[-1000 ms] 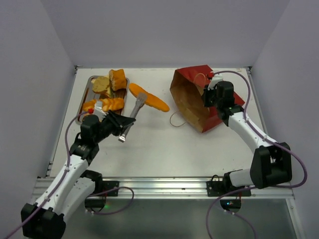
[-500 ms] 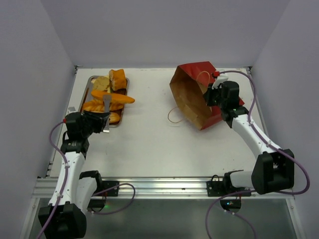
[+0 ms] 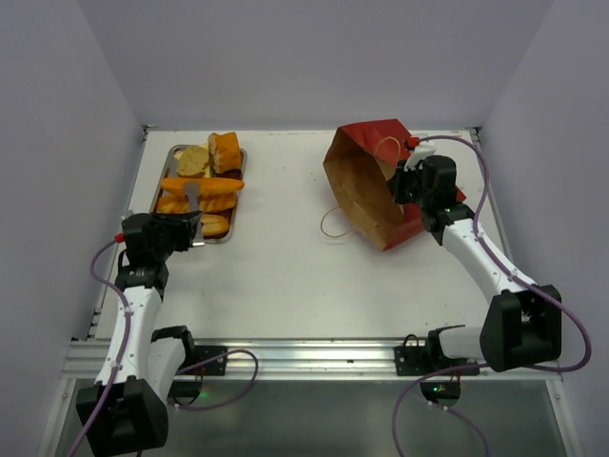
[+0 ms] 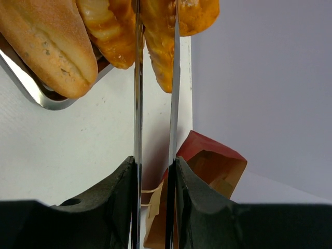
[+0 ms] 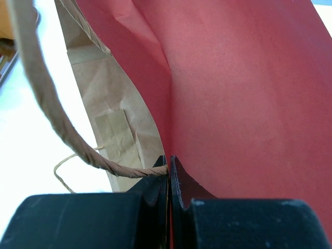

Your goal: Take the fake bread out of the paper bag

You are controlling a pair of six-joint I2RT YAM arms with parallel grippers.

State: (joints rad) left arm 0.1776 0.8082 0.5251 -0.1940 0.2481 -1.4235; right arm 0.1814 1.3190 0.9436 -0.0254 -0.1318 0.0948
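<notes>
Swung back to its own side since a second earlier, the left arm [image 3: 133, 305] was pictured with its load carried from the open table to the tray, so that one more piece appeared to have been delivered.

Well apart to the right of the tongs' tips, the paper bag [image 3: 366, 190] was seen tipped with its mouth toward them. No bread could be made out in the brown interior that showed, and the task was judged nearly done.

Directly beneath the tongs' tips, the tray [image 4: 39, 96] was shown crowded with smaller loaves [image 3: 225, 150].

Across these, the long loaf [image 3: 202, 184] was seen caught between the blades of the tongs [image 4: 137, 104], with only its release judged to remain.

At the tongs' near end, the left gripper [image 4: 154, 166] was shown squeezing the two blades.

At the bag's rim, the right gripper [image 5: 169, 171] was seen pressed together on the paper, just beside a string handle [image 5: 36, 93].
</notes>
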